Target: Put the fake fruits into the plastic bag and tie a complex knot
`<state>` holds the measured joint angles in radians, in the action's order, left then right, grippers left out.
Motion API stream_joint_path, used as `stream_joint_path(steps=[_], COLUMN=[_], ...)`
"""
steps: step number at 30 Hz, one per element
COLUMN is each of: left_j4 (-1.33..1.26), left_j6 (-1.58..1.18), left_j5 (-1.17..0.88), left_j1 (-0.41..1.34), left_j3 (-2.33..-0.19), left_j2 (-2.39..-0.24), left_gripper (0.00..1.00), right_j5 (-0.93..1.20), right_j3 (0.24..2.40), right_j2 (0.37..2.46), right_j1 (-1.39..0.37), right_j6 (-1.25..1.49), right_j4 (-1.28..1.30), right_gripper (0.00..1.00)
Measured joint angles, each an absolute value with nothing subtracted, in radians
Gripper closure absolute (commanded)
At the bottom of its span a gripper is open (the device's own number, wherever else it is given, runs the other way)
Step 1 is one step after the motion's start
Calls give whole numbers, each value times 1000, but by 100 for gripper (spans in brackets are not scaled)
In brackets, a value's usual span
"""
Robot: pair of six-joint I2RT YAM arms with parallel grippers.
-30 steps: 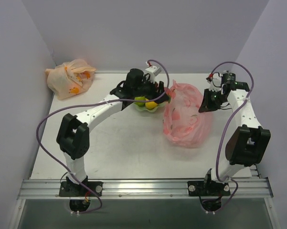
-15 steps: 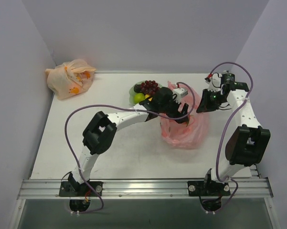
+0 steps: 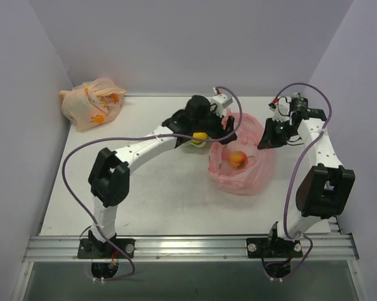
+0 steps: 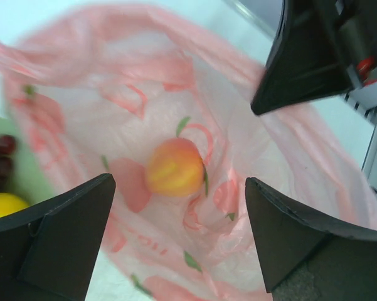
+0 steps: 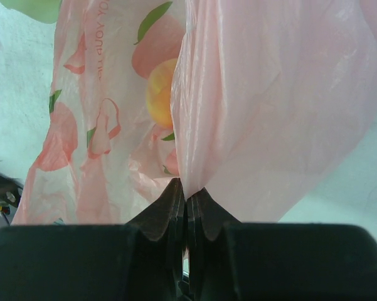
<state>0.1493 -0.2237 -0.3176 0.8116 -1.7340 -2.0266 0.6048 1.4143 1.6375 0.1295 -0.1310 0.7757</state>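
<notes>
Now, translucent pink plastic bag [image 3: 252, 179], orange-red peach [image 3: 238, 159] inside, right claw [image 5: 186, 194] pinching its rim, left claw [image 4: 175, 188] spread

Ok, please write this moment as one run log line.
left gripper: open, at plastic bag mouth | right gripper: shut on bag rim | peach: in bag

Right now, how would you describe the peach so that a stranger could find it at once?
Look at the right half of the white table, where the pink plastic bag lies open. The peach sits alone inside it, round and orange-red, while the yellow fruit is outside the bag, to its left.
</notes>
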Motion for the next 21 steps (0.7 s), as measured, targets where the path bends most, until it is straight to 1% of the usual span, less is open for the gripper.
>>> stream_joint_path(steps=[5,10,14,17,19,20,21], left_j4=[118,84,93,96,93,94,96], left_j6=[-215,-197,-175,-167,-153,-148,-142], left_j5=[-353,-361,-360,-364,-371,-373,-374], left_j1=[658,505,471,470,471,471,471], left_j3=[-1731,-1732,-1730,-1689,-1652,-1633,-1616], left_j2=[-1905,-1897,-1932,-1935,-1935,-1934,-1934], left_gripper=[13,19,25,30,30,28,21], right_j5=[604,604,604,603,603,603,603], right_j3=[1414,1414,1414,1414,1414,1414,1414], right_j2=[1637,1637,1637,1637,1637,1637,1637], right_j1=[130,130,130,130,130,130,130], right_j6=[-133,-135,-135,-135,-136,-136,-136], right_j4=[776,776,776,776,777,777,777], right_gripper=[100,100,100,100,100,100,100])
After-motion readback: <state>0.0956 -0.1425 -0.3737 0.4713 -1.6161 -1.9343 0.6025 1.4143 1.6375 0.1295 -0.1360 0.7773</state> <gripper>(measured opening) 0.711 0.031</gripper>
